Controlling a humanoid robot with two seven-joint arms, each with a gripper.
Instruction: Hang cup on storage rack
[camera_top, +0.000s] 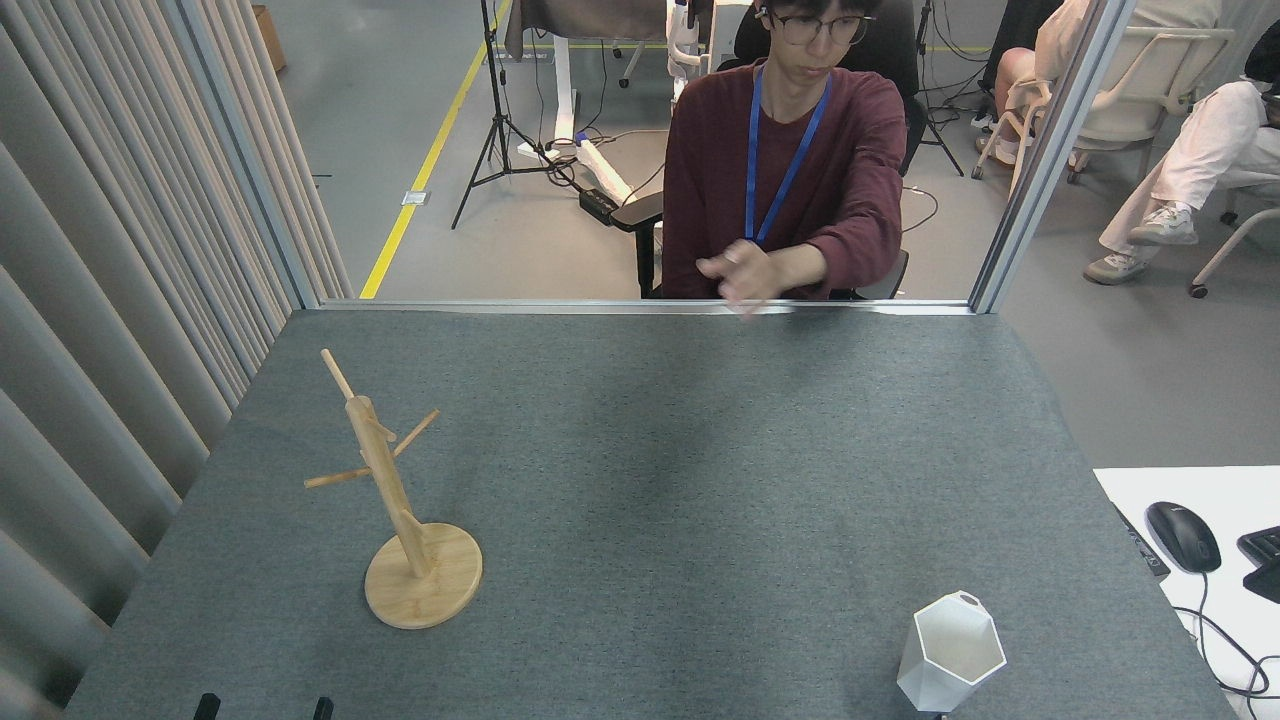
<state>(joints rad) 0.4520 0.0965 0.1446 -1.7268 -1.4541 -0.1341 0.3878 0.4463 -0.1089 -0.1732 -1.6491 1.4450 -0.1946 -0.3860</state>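
The white faceted cup (950, 652) stands upright near the table's front right corner, with its small loop handle (966, 599) on the far side. The bamboo storage rack (400, 500) stands at the left on its round disc base (424, 577), its thin pegs bare. Two dark fingertips (207, 706) of my left gripper (265, 707) poke up at the bottom edge, in front of the rack and well apart, with nothing between them. My right gripper is out of view.
A person sits behind the table's far edge with a hand (740, 275) held over it. Grey curtain panels (120, 300) line the left side. A white desk with a black mouse (1182, 536) adjoins the right edge of the grey felt table (680, 500).
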